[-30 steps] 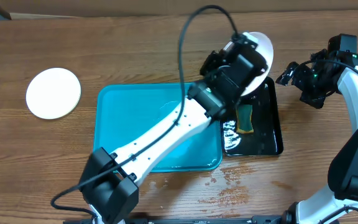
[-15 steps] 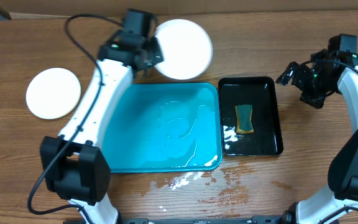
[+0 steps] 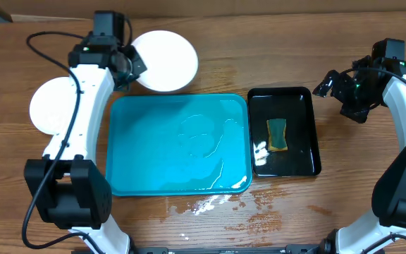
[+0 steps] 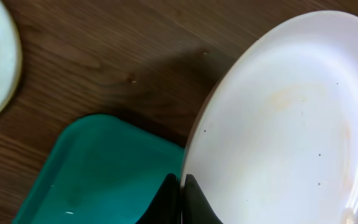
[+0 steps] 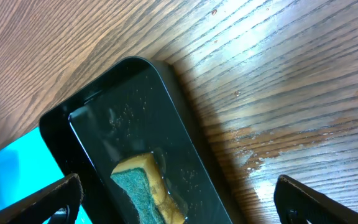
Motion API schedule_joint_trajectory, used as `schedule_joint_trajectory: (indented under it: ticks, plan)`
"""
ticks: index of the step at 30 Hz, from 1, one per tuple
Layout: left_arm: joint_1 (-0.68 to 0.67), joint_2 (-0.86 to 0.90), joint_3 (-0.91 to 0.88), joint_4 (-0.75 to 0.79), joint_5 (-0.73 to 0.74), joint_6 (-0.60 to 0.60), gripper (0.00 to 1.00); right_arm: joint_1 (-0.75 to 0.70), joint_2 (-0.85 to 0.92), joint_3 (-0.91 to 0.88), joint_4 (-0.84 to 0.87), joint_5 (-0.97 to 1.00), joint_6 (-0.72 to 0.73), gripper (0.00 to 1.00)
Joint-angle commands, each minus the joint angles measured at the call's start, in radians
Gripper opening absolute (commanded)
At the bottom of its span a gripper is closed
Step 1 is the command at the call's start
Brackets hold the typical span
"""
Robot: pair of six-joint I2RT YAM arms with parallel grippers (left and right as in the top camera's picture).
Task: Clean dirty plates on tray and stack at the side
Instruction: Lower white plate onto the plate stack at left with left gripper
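Far left: white plate (image 3: pixel 48 106) on table. Left gripper (image 3: pixel 133 65) clamped on rim of second white plate (image 3: pixel 164 61), just beyond tray (image 3: pixel 178 144) far edge. Black tray (image 3: pixel 285 99) holds sponge (image 3: pixel 278 134). Right gripper (image 3: pixel 328 85) wide open, empty.

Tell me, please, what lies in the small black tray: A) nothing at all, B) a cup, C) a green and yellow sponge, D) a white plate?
C: the sponge lies in the black tray; the white plate is away from it, gripped at its rim by the left gripper.
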Motion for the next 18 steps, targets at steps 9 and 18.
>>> schedule_joint_trajectory:
  ticks: [9, 18]
  plan:
    - [0.262, -0.042, 0.029, -0.054, -0.008, 0.010, 0.04, -0.003, -0.010, 0.026, 0.003, -0.005, 0.004, 1.00]
    - [0.512, -0.042, 0.025, -0.117, -0.009, 0.013, 0.04, -0.003, -0.010, 0.026, 0.003, -0.005, 0.004, 1.00]
